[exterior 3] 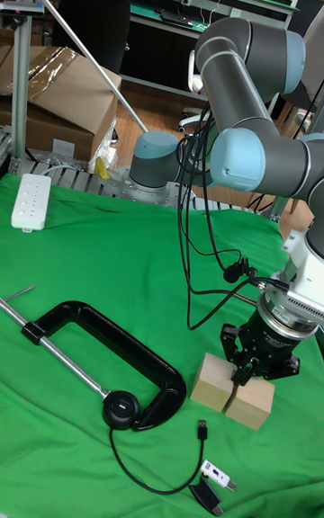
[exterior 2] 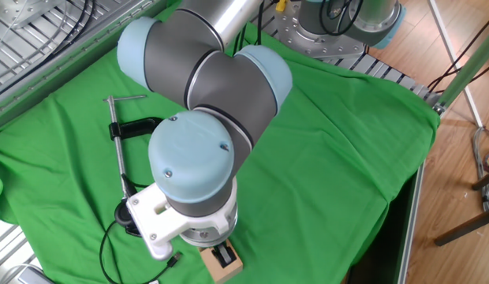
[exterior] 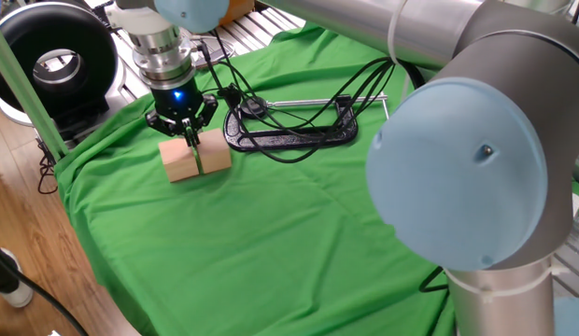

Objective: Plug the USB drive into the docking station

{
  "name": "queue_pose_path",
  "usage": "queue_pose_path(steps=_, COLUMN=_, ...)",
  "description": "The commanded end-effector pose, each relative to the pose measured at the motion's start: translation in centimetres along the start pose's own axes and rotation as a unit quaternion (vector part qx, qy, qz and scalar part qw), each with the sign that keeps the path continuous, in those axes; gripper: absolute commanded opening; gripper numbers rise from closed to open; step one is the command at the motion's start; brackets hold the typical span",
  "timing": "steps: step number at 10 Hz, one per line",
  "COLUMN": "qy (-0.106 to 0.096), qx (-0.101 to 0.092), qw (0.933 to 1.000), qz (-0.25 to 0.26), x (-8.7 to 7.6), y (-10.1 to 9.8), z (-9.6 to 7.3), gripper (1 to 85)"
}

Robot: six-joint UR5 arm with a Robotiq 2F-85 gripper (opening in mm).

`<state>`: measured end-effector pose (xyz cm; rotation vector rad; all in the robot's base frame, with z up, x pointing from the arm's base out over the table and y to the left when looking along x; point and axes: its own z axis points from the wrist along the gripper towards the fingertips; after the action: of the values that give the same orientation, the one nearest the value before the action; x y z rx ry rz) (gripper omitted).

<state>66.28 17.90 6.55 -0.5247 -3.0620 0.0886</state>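
Right now I've got the gripper (exterior 3: 241, 380) pointing straight down over two wooden blocks (exterior 3: 234, 390) that sit side by side, w/ its fingertips just above the narrow gap between them; same thing in one fixed view, gripper (exterior: 190, 145) at the slot in the blocks (exterior: 194, 155). Jaws look nearly together, but whether they're clamped on anything I can't tell, though the tips show above the blocks. In the other fixed view the arm's wrist covers most of it, only the fingers (exterior 2: 225, 256) and a block corner show. The USB drive (exterior 3: 219, 474) lies flat on the green cloth (exterior 3: 108, 248), below the jaws toward the camera in the tall view, next to a dark bit I can't identify. The docking station (exterior 3: 118, 407), a round black puck, sits off to the left of the jaws, touching the big black clamp (exterior 3: 108, 343); its thin cable (exterior 3: 144, 473) loops round toward the drive, silver plug (exterior 3: 202, 431) ending between drive and blocks. White power strip (exterior 3: 31, 201) is far off, back left.
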Motion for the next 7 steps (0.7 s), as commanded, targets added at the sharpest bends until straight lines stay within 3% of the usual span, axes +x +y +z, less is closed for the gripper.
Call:
queue_pose_path(steps=1, qy=0.004, qx=0.005, qw=0.9999, qz=0.009, x=0.2, y=-0.1, z=-0.3, gripper=2.0)
queue_pose_path(steps=4, qy=0.006, qx=-0.013, qw=0.9999, qz=0.008, x=0.5, y=0.8, z=-1.2, gripper=1.7)
queue_pose_path(steps=7, qy=0.006, qx=-0.035, qw=0.9993, qz=-0.014, x=1.0, y=1.2, z=-3.2, gripper=1.7)
